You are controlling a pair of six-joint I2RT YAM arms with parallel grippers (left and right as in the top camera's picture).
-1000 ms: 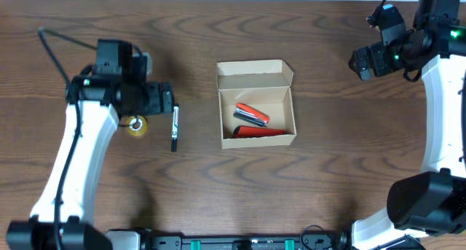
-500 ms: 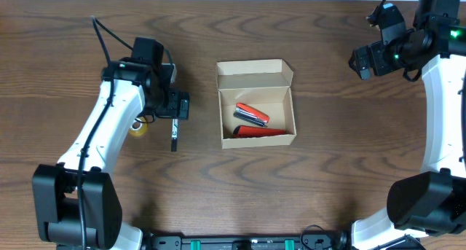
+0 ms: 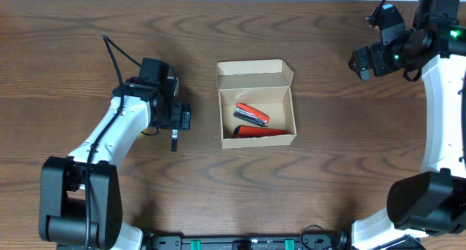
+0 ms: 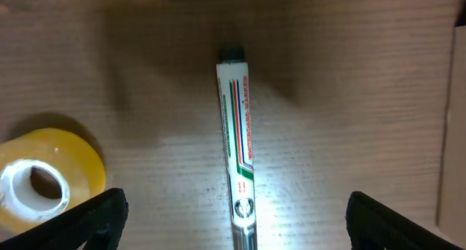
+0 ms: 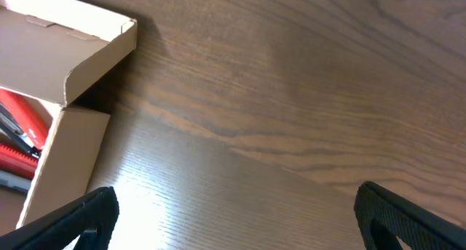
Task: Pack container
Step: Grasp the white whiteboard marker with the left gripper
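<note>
The tan cardboard container [image 3: 256, 137] stands mid-table with its flap lid [image 3: 254, 73] open at the back. Inside lie a red marker [image 3: 260, 132] and a red-and-silver pocket knife [image 3: 251, 114]. A white marker with green and red stripes and a black cap [image 4: 237, 144] lies on the table left of the container; its lower end shows in the overhead view [image 3: 174, 140]. My left gripper [image 3: 178, 117] is open right above it, its fingers [image 4: 237, 217] on either side of the marker, apart from it. My right gripper [image 3: 362, 63] is open and empty at the far right, over bare table [image 5: 237, 206].
A yellow tape roll [image 4: 45, 178] lies just left of the marker, close to my left finger. The container's wall shows at the right edge of the left wrist view [image 4: 455, 133], and its lid corner shows in the right wrist view [image 5: 80, 60].
My left arm has moved down, bringing its open gripper lower over the white marker. It now hides the tape roll from overhead. The right arm has not moved.
</note>
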